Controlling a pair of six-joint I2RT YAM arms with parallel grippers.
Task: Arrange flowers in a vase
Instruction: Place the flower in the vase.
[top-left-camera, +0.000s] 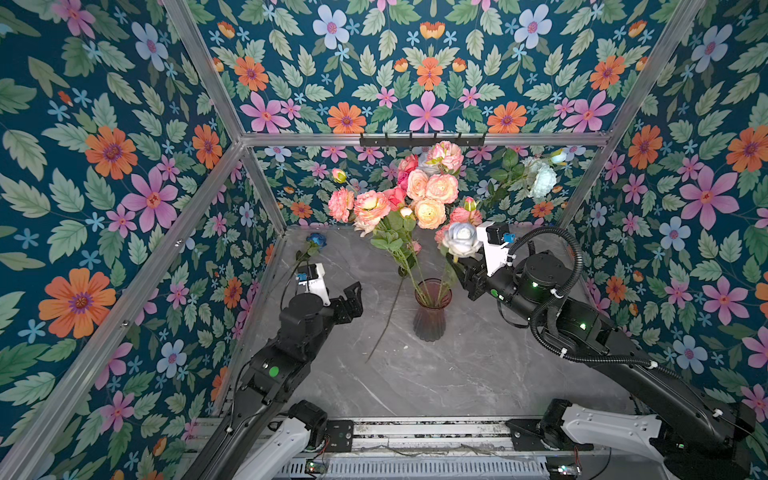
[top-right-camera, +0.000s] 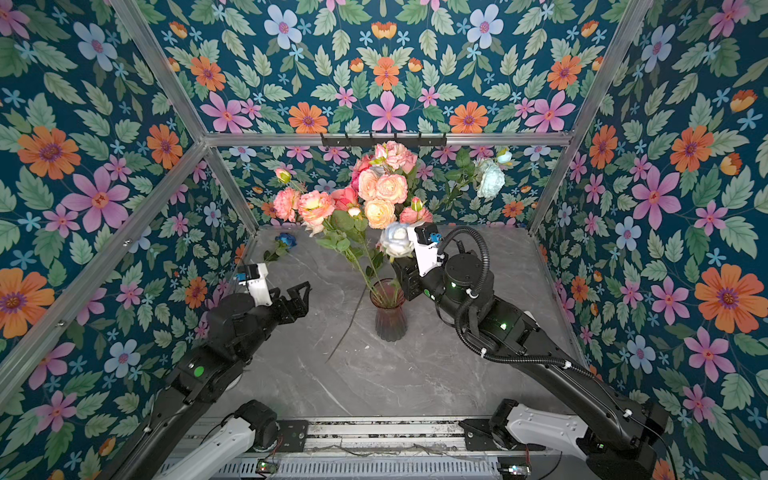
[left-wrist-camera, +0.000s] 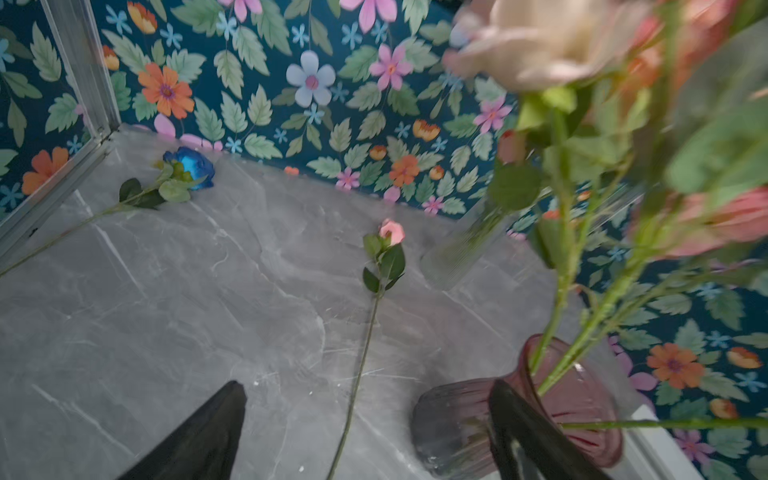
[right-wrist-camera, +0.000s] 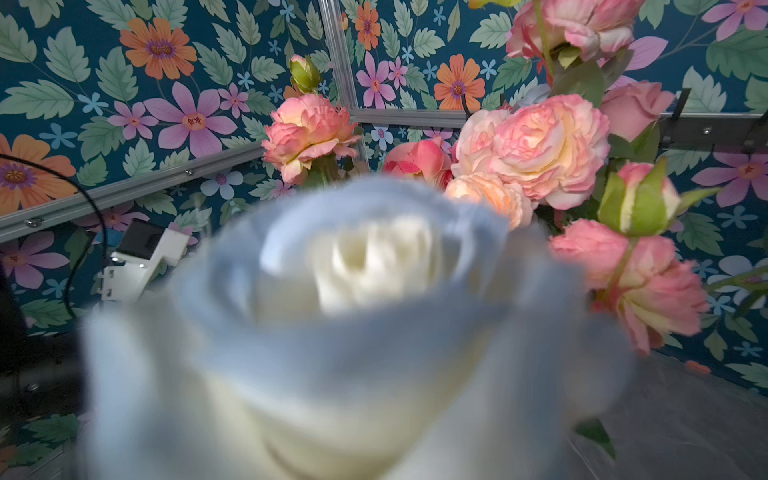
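At the right gripper (top-left-camera: 456, 266): buried under the head of a white rose (top-left-camera: 460, 240), at 1 o'clock from the vase (top-left-camera: 432, 316) in both top views. Cannot tell whether apart, together or clamped on the stem. Blocked by blurred petals in the right wrist view too. Rose's stem end hidden as well: in the vase mouth or not, impossible to say.

At the left gripper (top-left-camera: 355, 300): spread wide, holding nothing, hanging above the table (top-left-camera: 457, 374) at 9 o'clock from the vase, near it but apart.

Outward from there: a full bunch of flowers (top-left-camera: 430, 189), pink, peach and coral, standing in the vase and leaning toward 12 o'clock. Lying loose on the table, a thin pink bud (left-wrist-camera: 390, 231), stem passing the vase at 8 o'clock, and a blue rose (top-left-camera: 316, 239) off in the corner at 10 o'clock. Further back at 1 o'clock, pale flowers (top-left-camera: 542, 180), seemingly in a clear glass (left-wrist-camera: 453, 257).

Judged as the placing of the white rose, late in the task. Next, probably: let go cleanly, back away without dragging blooms, then go for the pink bud, gripping low on a thin, floppy stem.

No brand, label or writing readable anywhere.
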